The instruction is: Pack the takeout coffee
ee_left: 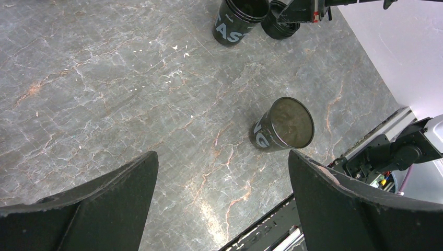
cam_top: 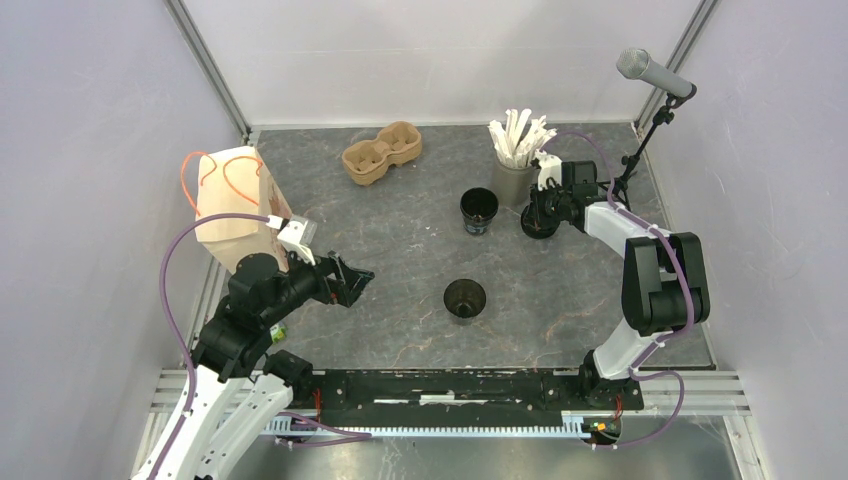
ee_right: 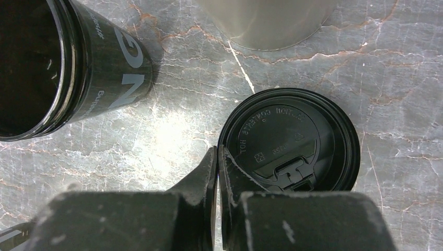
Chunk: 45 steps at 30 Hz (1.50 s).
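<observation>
**Grey marble tabletop: lid rim taken in the right jaws, left jaws wide and empty**

Grey veined marble is seen across the table (cam_top: pixel 400 240), which is closed in by pale walls. At the near edge a black rail (cam_top: pixel 450 385) is bolted, and both arm bases are mounted on it.

Nearest on the left, the left gripper (cam_top: pixel 360 285) is held above bare marble. Its jaws are spread wide; nothing is held or touched by them. Ahead of it and well apart, the near black cup (cam_top: pixel 465 298) stands upright and uncovered, and its inside is seen as brownish. Whether liquid is in it cannot be told.

Farther back, the far black cup (cam_top: pixel 479 211) stands upright, also uncovered and dark inside. Just to its right the black lid (ee_right: pixel 290 138) lies top side up. Whether anything is under it cannot be told.

The right gripper (ee_right: pixel 218 154) is lowered at the lid's edge. Its jaws are drawn together to a thin slit, and the lid's rim appears to be pinched between them, one finger outside the rim and one over it.

Just behind the lid a grey cup (cam_top: pixel 513 180) of white sticks (cam_top: pixel 518 135) is seen. A brown pulp carrier (cam_top: pixel 382 153) is placed near the back wall, a paper bag (cam_top: pixel 235 205) with orange handles at the far left, and a microphone (cam_top: pixel 652 72) in the far right corner.
</observation>
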Available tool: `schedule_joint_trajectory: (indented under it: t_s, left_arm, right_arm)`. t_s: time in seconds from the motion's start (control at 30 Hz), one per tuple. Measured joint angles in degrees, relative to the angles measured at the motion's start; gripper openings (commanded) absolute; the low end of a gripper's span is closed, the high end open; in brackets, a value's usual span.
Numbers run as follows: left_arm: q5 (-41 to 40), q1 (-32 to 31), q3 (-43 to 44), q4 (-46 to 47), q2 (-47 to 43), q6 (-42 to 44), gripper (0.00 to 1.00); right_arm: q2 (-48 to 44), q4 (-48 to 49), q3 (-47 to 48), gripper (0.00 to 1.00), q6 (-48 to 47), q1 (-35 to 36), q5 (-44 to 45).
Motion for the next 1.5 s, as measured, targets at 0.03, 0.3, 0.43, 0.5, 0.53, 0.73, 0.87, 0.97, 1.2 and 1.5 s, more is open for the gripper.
schedule_joint_trajectory:
  t_s: [0.03,0.3,0.43,0.5,0.53,0.73,0.87,0.97,1.2,1.5]
  left_arm:
    - [0.0,0.0,0.0,0.0,0.0,0.0,1.0]
    - [0.0,0.0,0.0,0.0,0.0,0.0,1.0]
    - [0.0,0.0,0.0,0.0,0.0,0.0,1.0]
    - [0.0,0.0,0.0,0.0,0.0,0.0,1.0]
    - [0.0,0.0,0.0,0.0,0.0,0.0,1.0]
    - [0.0,0.0,0.0,0.0,0.0,0.0,1.0]
    - [0.0,0.0,0.0,0.0,0.0,0.0,1.0]
    - [0.0,0.0,0.0,0.0,0.0,0.0,1.0]
    - [0.0,0.0,0.0,0.0,0.0,0.0,1.0]
    - [0.0,0.0,0.0,0.0,0.4,0.0,1.0]
  right_arm:
    - [0.0,0.0,0.0,0.01,0.0,0.0,0.0]
    - [0.0,0.0,0.0,0.0,0.0,0.0,0.2]
    - [-0.8,0.0,0.0,0.0,0.6,-0.2,0.1]
    - [-2.0,0.0,0.0,0.0,1.6,-0.6,-0.3]
    - [-2.7,0.1,0.0,0.0,2.1,-0.9,-0.6]
    - [-5.5,2.4,-0.1,0.0,5.1,-2.5,-3.0]
    - [-5.5,2.9,-0.7,0.0,5.6,-2.7,-3.4]
    - [-5.5,3.0,-1.1,0.0,5.7,-2.7,-3.4]
    - [-4.5,3.5,-2.2,0.0,6.5,-2.7,-3.6]
    - [-4.5,3.4,-2.7,0.0,8.2,-2.7,-1.8]
